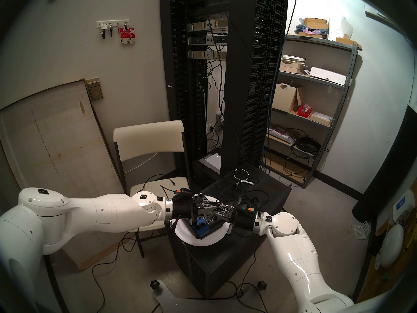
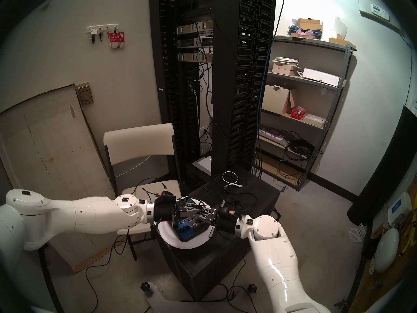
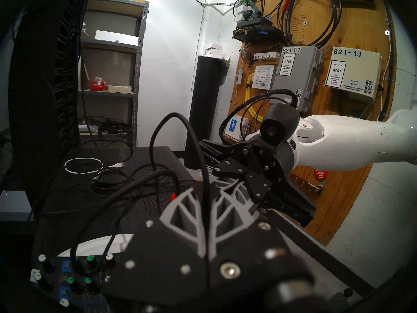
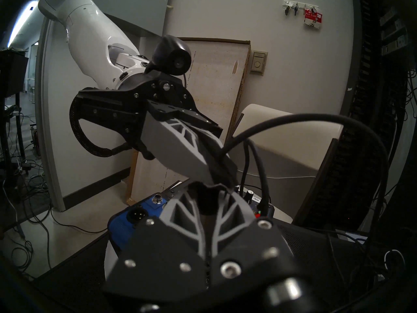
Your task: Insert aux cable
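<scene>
Now both arms meet over the blue mixer (image 1: 204,224) on its white plate (image 1: 180,232). Left gripper (image 1: 216,206) and right gripper (image 1: 216,212), both clenched, pinch the aux cable (image 3: 204,188) between them; its cord runs upward from the left fingers (image 3: 180,213), plug hidden.

Blue mixer (image 1: 201,229) – white plate (image 1: 203,239) – black aux cable (image 3: 158,134).

The robot arms (image 1: 108,212) are glossy white plastic. The gripper fingers (image 3: 185,213) look matt grey plastic on black plates with shiny metal screws. The aux cable (image 3: 158,134) has a smooth, matt black coating. The wall board (image 3: 338,192) is rough plywood.
</scene>
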